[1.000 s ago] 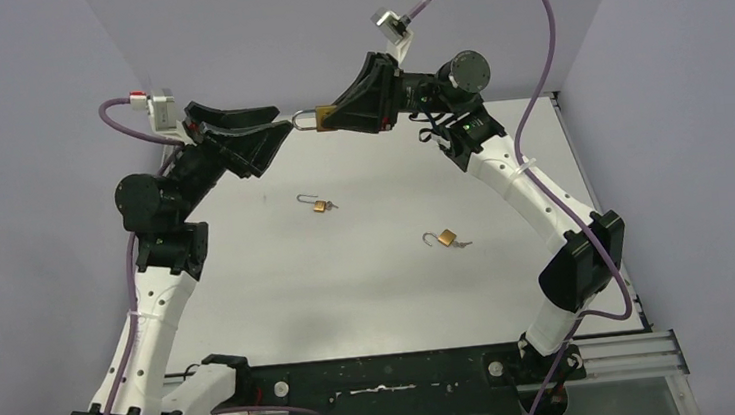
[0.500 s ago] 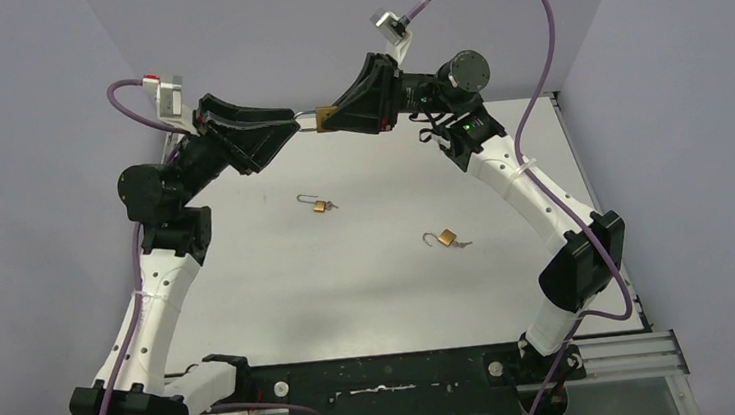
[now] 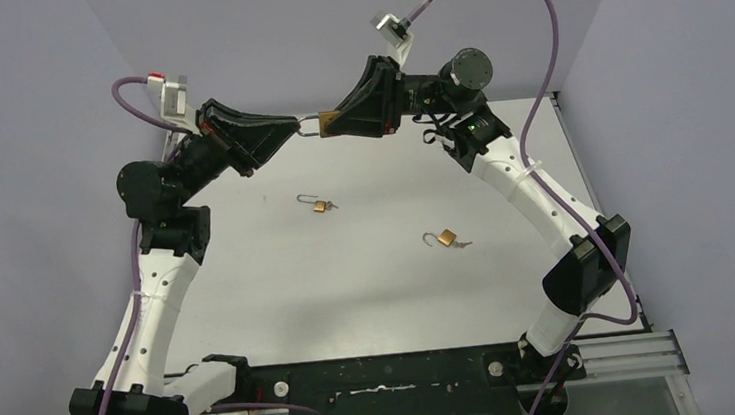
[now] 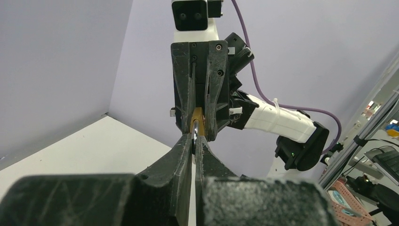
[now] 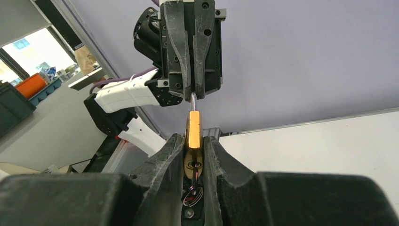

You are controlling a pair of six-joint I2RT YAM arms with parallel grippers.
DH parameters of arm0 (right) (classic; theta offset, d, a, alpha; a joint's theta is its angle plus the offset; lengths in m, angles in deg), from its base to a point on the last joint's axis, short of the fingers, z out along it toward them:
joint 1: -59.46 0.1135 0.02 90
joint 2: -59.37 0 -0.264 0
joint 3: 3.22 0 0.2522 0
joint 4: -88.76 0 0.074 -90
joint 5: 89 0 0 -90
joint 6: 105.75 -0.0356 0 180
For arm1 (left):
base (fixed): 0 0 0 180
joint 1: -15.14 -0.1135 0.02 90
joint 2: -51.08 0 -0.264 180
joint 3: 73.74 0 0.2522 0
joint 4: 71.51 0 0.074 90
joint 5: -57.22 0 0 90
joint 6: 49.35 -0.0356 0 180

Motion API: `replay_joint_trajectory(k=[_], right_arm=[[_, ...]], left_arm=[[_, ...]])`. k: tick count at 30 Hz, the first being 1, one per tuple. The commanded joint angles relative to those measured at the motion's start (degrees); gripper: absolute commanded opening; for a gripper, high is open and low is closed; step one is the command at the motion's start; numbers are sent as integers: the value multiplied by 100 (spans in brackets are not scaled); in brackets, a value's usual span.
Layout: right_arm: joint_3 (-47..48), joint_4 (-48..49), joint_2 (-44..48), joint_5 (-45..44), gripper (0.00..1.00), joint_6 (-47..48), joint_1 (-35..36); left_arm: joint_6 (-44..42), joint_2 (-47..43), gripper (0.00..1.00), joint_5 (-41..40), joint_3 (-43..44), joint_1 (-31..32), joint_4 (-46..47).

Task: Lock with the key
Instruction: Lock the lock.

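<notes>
One brass padlock (image 5: 193, 127), held clear of the surface (image 3: 369, 268): body pinched in right tool (image 5: 193, 143), shackle (image 5: 193, 101) pinched in left tool (image 5: 193, 92), evidently braced for pulling open.

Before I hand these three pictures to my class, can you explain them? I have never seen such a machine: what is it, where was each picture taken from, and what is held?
It is two robot arms bolted at the near edge of a white table. The wide picture looks down from above and behind them; the other two come from a camera on each wrist, looking past its own fingers at the other arm. The right arm's fingers clamp the brass body of a padlock in the air, and the left arm's fingers pinch its steel shackle. Two more small padlocks, shackles open, lie on the table.
</notes>
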Motion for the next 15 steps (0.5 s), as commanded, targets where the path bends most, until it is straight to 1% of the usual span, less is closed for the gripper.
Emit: replay_joint_trajectory(k=[1,8,15], right_arm=[[236,-390,350,-176,0,495,51],[245,-911,342,-312,0,984,179],[320,-1064,346,-395,0,1082,219]], left_arm=[[-232,-90,0,224,375,40,-252],[185,82,0,172,536,191,23],[142,34,0,93,342,338,-8]])
